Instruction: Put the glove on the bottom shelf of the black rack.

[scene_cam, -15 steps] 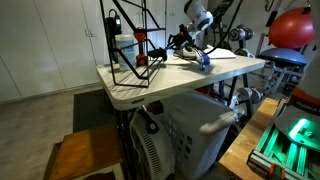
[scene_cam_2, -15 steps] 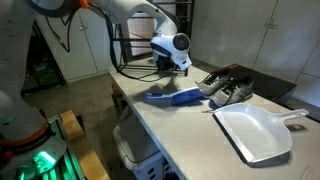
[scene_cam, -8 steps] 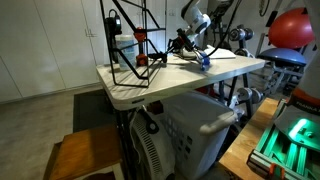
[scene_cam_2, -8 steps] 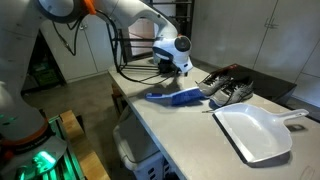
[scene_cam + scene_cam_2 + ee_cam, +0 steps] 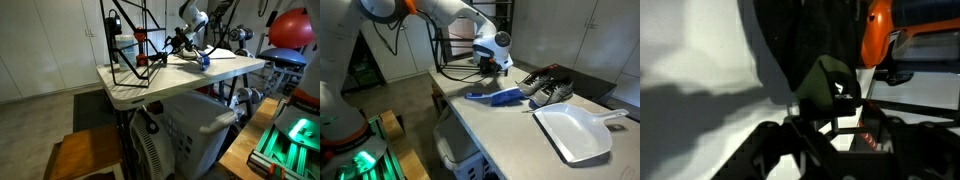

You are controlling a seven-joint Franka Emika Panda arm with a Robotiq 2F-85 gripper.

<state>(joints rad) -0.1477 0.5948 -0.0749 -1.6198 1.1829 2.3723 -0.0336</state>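
Note:
The glove [image 5: 828, 88] is dark green with a white mark. In the wrist view it lies just past my fingertips, on the white table beside the black rack [image 5: 910, 75]. My gripper [image 5: 840, 150] is open; its dark fingers [image 5: 778, 156] stand apart with only rack wire and white table between them. In both exterior views the gripper [image 5: 178, 43] [image 5: 491, 67] sits low at the open side of the black rack [image 5: 130, 45] [image 5: 453, 50], near the tabletop. The glove is too small and dark to pick out there.
A blue brush [image 5: 495, 97] lies on the white table [image 5: 510, 135] near a pair of shoes [image 5: 546, 88] and a white dustpan [image 5: 575, 132]. The rack holds a white container [image 5: 124, 48] and an orange object [image 5: 877, 30].
The jaws have parted and let go of the glove, which now rests ahead of the fingers. The wrist has shifted slightly near the rack.

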